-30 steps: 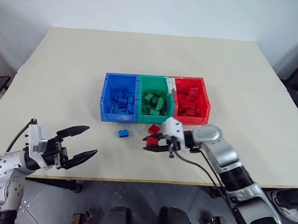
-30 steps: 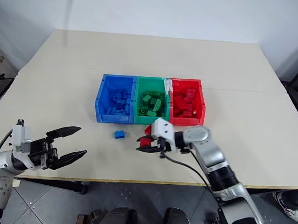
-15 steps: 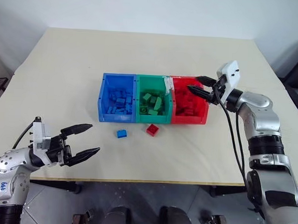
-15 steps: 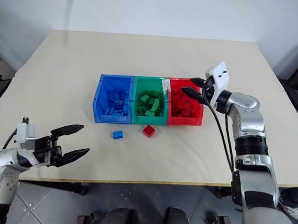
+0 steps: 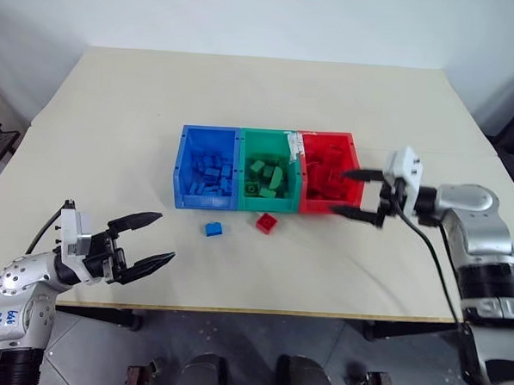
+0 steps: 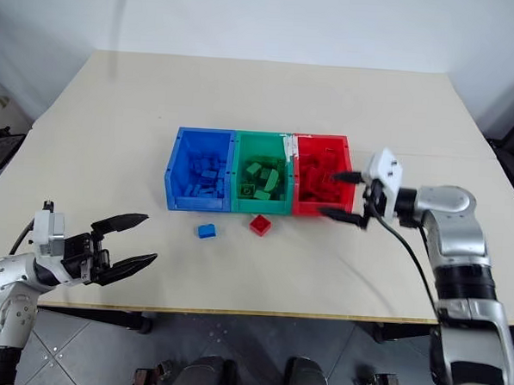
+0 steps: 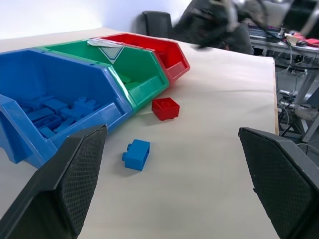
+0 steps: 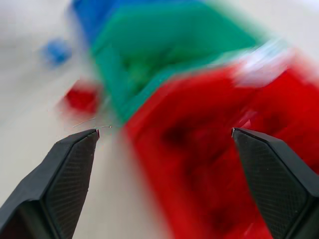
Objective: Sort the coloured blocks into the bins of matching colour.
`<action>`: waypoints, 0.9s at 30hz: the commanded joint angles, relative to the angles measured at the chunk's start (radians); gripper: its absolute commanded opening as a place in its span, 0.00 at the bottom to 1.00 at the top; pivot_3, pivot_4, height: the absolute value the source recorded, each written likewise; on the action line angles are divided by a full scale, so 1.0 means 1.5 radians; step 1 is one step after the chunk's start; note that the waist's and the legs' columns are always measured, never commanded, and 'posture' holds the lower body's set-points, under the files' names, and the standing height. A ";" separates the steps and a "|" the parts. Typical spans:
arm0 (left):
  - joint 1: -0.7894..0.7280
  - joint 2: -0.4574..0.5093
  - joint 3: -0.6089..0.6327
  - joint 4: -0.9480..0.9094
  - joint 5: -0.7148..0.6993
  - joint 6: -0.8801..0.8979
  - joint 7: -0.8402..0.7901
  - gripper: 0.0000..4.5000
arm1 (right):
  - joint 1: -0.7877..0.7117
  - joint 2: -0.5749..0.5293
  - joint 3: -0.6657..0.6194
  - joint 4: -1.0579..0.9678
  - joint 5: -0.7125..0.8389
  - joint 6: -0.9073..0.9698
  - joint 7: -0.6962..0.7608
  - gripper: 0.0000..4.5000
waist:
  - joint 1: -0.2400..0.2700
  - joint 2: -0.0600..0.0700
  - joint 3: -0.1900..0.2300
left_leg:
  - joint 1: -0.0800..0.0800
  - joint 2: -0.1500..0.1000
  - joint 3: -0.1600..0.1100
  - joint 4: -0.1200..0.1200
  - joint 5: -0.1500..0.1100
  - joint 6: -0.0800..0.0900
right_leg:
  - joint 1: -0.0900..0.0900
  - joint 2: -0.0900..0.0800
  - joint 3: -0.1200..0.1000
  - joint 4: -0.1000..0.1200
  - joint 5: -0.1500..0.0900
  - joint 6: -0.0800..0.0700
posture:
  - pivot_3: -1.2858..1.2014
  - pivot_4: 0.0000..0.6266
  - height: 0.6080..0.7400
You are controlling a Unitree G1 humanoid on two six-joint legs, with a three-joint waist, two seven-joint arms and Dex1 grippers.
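Beside the red bin (image 5: 354, 182), the right gripper (image 5: 359, 194) gapes empty; the left gripper (image 5: 154, 239) hovers spread too, near a blue brick (image 5: 213, 229) and red brick (image 5: 266, 222).

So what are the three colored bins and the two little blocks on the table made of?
The bins look like smooth, slightly glossy molded plastic: thin, even-colored walls. The red block and blue block look like hard plastic too, with studs on top. The table seems matte, maybe laminate.

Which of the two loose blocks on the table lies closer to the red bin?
The red block, just in front of the green bin; the blue block lies farther left, before the blue bin, away from the red bin.
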 commanded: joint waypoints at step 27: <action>0.015 0.031 0.031 -0.017 -0.014 0.009 -0.033 1.00 | 0.083 0.247 0.119 -0.092 -0.057 0.107 -0.255 0.99 | -0.002 0.000 0.000 | 0.000 0.001 0.000 0.000 0.000 -0.001 | 0.000 0.000 0.000 0.001 0.000 0.000 | 0.52 0.24 1.00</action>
